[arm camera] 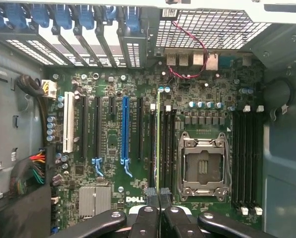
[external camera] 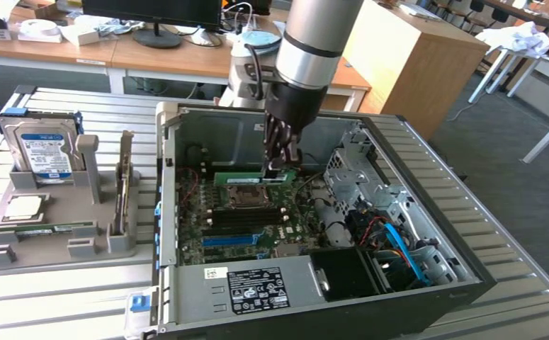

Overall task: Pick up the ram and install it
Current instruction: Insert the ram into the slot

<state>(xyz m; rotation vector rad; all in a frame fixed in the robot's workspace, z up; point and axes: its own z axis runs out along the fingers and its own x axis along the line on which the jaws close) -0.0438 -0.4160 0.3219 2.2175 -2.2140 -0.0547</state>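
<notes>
Ram (external camera: 253, 178) is seen at the middle of the exterior frame, pinched edgewise in the gripper (external camera: 276, 174). It is inside the open computer case (external camera: 166, 212), well apart from the grey holder (external camera: 57, 248) at the exterior view's left. The pick-up is judged done; seating cannot be confirmed. Room is bounded by the rear wall and the drive cage (external camera: 355, 177).

In the wrist view the ram is shown edge-on, clamped between the fingers (arm camera: 150, 198). It is lined up over the memory slots (arm camera: 168, 144) just beside the processor socket (arm camera: 202, 166), so little side clearance is available.
</notes>
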